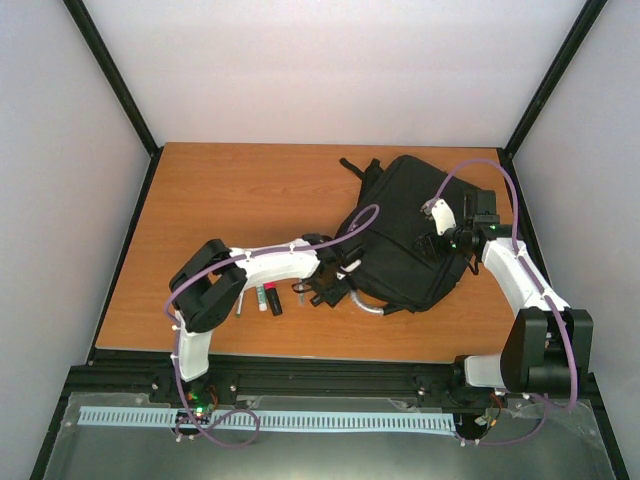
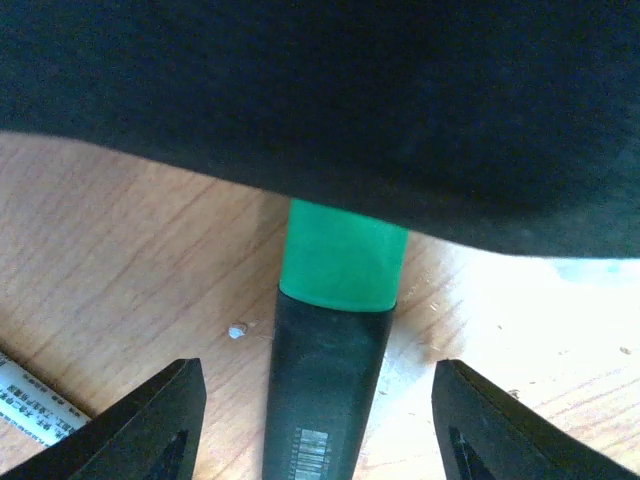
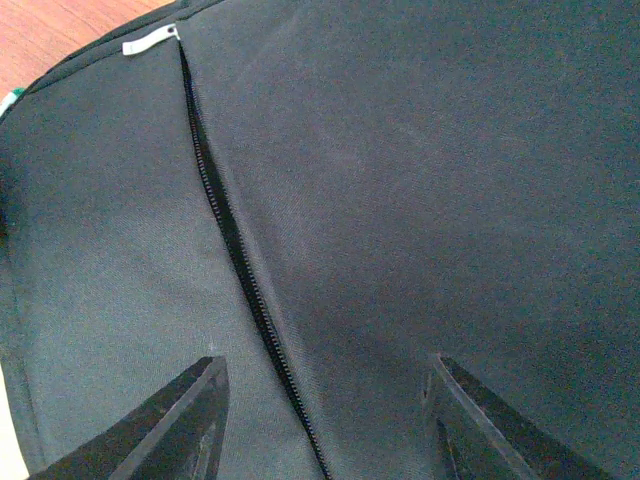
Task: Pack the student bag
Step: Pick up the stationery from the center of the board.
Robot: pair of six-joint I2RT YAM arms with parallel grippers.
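the left hand (image 2: 318, 385) is closing astride a green-tipped marker (image 2: 335, 290) half hidden under the student bag (image 1: 405, 230) on the tabletop (image 1: 230, 200), the right hand (image 3: 325, 385) held part open over its zip (image 3: 240, 270), so the marker could be shoved beneath the bag, not into it.

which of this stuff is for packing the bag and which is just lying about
For the job:
student bag
green-capped marker, cap end under the bag's edge
white printed pen, likely to be packed

Just lying about:
small white crumb on the table
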